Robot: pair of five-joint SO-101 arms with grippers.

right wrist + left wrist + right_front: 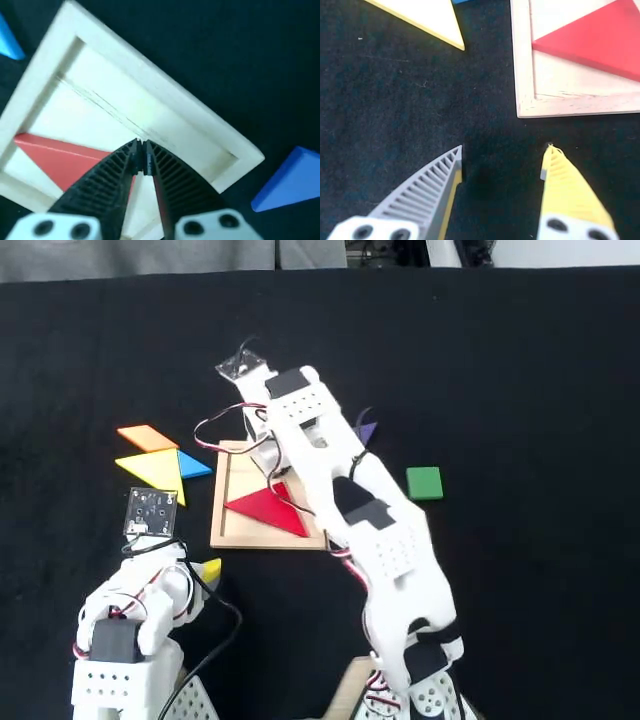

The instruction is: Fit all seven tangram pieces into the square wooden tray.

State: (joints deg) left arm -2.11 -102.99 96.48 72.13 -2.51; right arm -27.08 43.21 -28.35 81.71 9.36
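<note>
The square wooden tray [217, 502] lies mid-table with a red triangle [267, 511] flat inside it. My right gripper [143, 150] is shut with nothing between its fingers, poised over the tray's floor [100, 115] beside the red triangle [60, 155]. My left gripper [505, 150] stands open above bare cloth just off a tray corner [525, 102]. Left of the tray lie a yellow triangle [155, 470], an orange parallelogram [147, 437] and a blue triangle [194, 465]. A purple piece [366, 430] and a green square [424, 483] lie to its right.
The right arm [340, 490] stretches across the tray's right side and hides part of it. Black cloth [520, 390] covers the table, with free room at the back and far right. The left arm's base [120, 650] sits at the front left.
</note>
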